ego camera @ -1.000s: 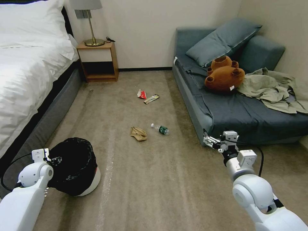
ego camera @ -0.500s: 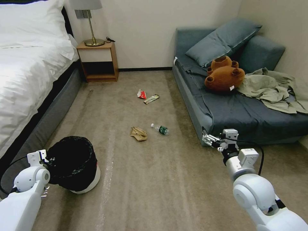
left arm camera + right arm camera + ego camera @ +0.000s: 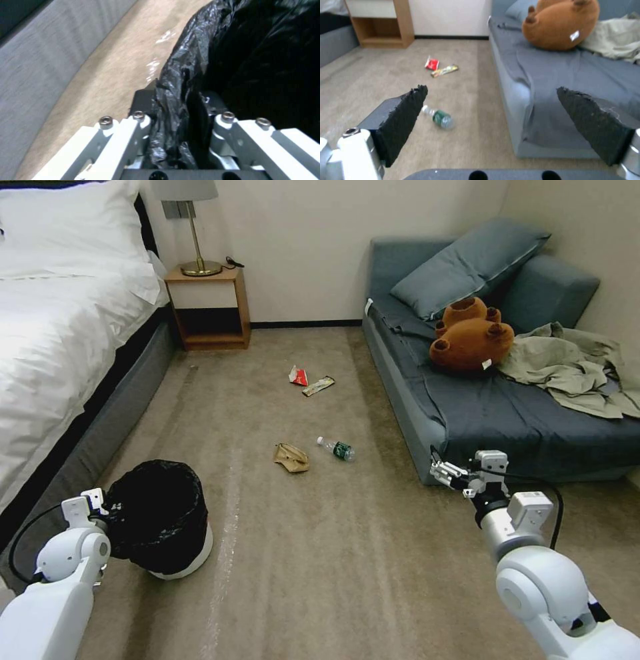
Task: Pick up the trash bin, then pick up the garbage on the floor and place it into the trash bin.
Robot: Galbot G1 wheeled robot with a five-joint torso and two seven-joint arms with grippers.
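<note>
My left tool (image 3: 176,120) is clamped on the bin's (image 3: 160,517) bag rim; my right tool (image 3: 493,122) hangs released near the sofa (image 3: 507,413).

Our left tool (image 3: 176,105) clamped on the bin's rim

We see our two white fingers (image 3: 128,127) closed on a crinkled fold of the glossy black bag lining the trash bin (image 3: 253,62), one finger outside and one inside. Beside the bin lies tan carpeted floor (image 3: 113,75), and beyond it runs a grey fabric surface (image 3: 40,50).
</note>
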